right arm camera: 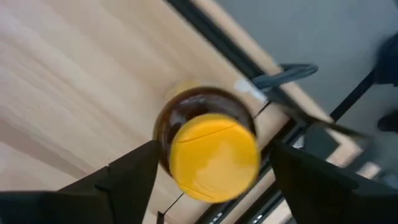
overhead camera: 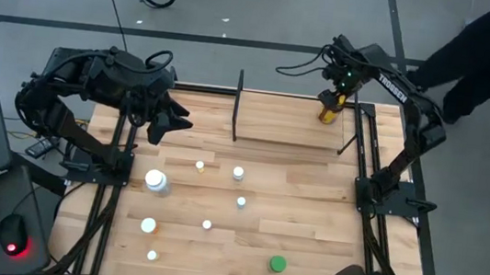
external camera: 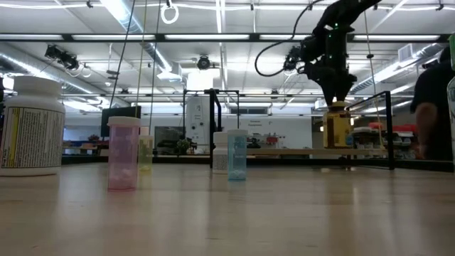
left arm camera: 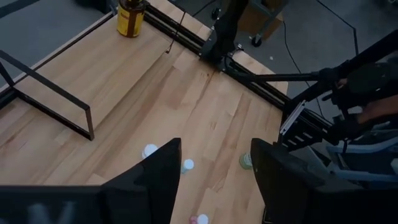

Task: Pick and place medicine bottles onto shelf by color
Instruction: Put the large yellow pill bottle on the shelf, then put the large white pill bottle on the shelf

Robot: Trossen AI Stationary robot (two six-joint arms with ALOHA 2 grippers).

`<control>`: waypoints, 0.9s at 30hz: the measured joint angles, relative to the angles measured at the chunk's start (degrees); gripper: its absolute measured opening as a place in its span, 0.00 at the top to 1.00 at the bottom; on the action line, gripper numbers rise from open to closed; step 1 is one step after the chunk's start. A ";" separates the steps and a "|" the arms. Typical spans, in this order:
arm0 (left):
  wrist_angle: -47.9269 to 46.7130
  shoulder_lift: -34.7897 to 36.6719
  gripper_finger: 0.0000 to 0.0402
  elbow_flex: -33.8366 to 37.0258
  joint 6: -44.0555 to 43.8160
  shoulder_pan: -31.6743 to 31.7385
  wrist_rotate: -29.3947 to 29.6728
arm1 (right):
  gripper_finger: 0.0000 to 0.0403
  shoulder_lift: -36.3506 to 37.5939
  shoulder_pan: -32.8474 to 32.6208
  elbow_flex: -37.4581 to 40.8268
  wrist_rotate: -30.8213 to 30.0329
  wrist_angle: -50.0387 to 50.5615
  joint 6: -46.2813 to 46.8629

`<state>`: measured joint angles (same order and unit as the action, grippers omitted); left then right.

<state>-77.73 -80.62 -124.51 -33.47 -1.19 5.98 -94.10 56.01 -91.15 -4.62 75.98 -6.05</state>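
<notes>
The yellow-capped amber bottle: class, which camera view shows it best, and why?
The right wrist view: the yellow-capped amber bottle fills it, between the open right gripper fingers. The high, low and left wrist views show it small and distant.

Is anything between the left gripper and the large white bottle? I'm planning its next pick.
Nothing visible does. The left gripper hangs open over bare tabletop, and the large white bottle stands nearer the table's front, with only wood between them. The smaller bottles stand off to the right.

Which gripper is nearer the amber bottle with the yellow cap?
Right. The right gripper is directly above the amber bottle with the yellow cap, fingers open either side. The left gripper hangs far across the table.
</notes>
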 joint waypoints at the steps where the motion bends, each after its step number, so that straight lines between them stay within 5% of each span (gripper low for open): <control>1: -0.01 0.00 0.50 0.00 -0.01 0.00 0.00 | 0.19 0.02 0.00 -0.98 -0.48 0.26 -0.17; 7: 0.00 0.00 0.51 0.00 -0.01 0.00 0.00 | 0.11 0.02 0.00 -7.99 -1.76 3.67 -0.08; 12: 0.00 0.00 0.52 0.00 0.80 0.02 0.00 | 0.11 0.04 -2.74 -13.67 3.19 8.85 4.17; 27: -12.03 -0.20 0.52 1.71 -1.58 0.11 -3.65 | 0.11 2.49 -25.39 -17.45 10.44 14.06 17.61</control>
<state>-89.76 -80.82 -122.80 -35.04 -1.08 2.33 -91.61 30.61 -108.60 5.82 90.04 11.56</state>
